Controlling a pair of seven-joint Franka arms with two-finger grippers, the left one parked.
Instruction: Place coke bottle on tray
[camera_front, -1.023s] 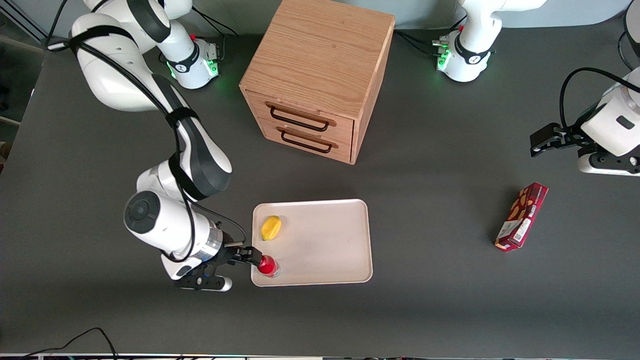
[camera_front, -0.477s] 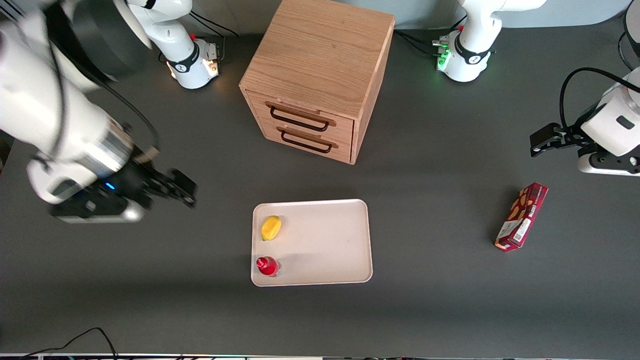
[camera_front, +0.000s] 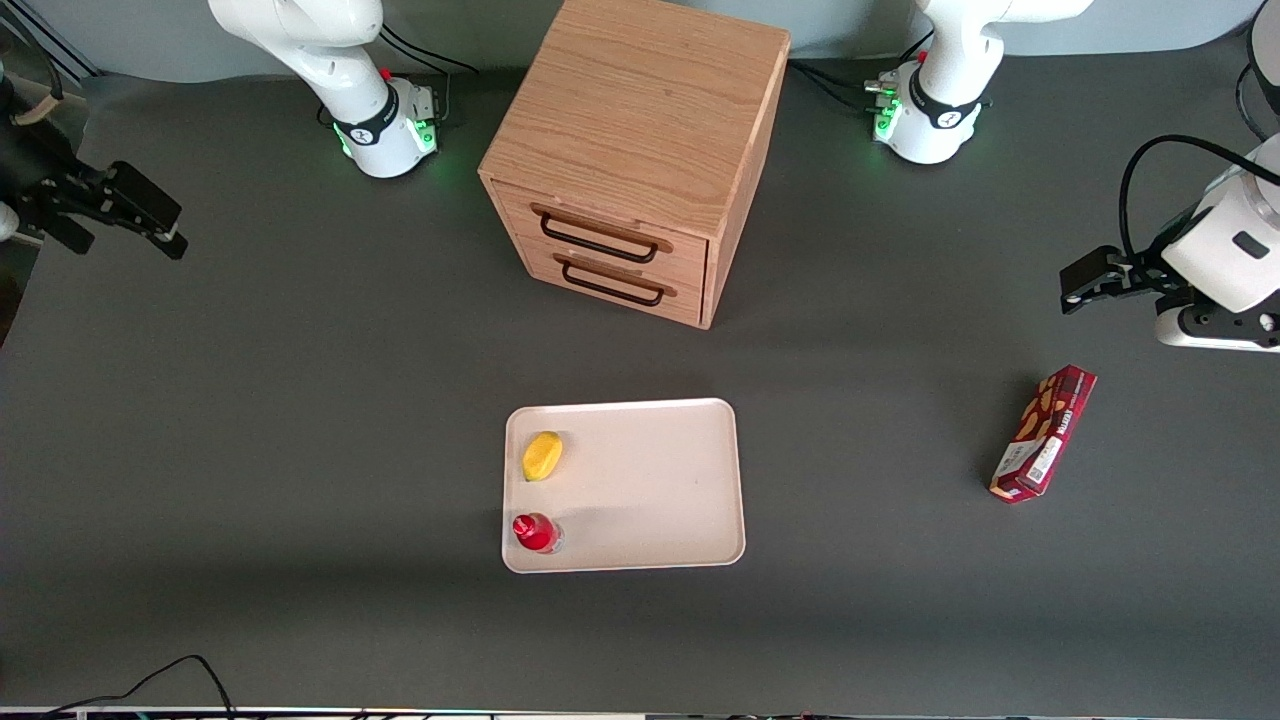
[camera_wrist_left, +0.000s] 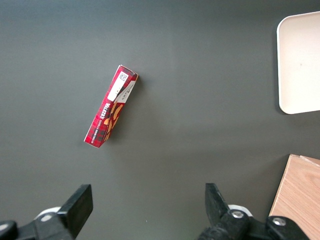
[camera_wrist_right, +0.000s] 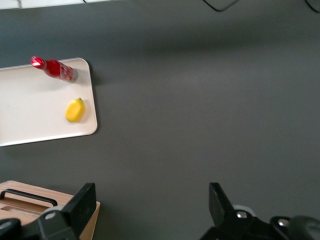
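The coke bottle, small and red with a red cap, stands upright on the cream-white tray, in the tray corner nearest the front camera at the working arm's end. It also shows in the right wrist view on the tray. My gripper is open and empty, raised high at the working arm's end of the table, well apart from the tray. In the right wrist view its fingers stand wide apart over bare table, midway point.
A yellow lemon lies on the tray, farther from the camera than the bottle. A wooden two-drawer cabinet stands mid-table. A long red snack box lies toward the parked arm's end.
My gripper let go of the bottle on the tray, then rose and swung away to the working arm's end of the table. The bottle stays upright where it was set.
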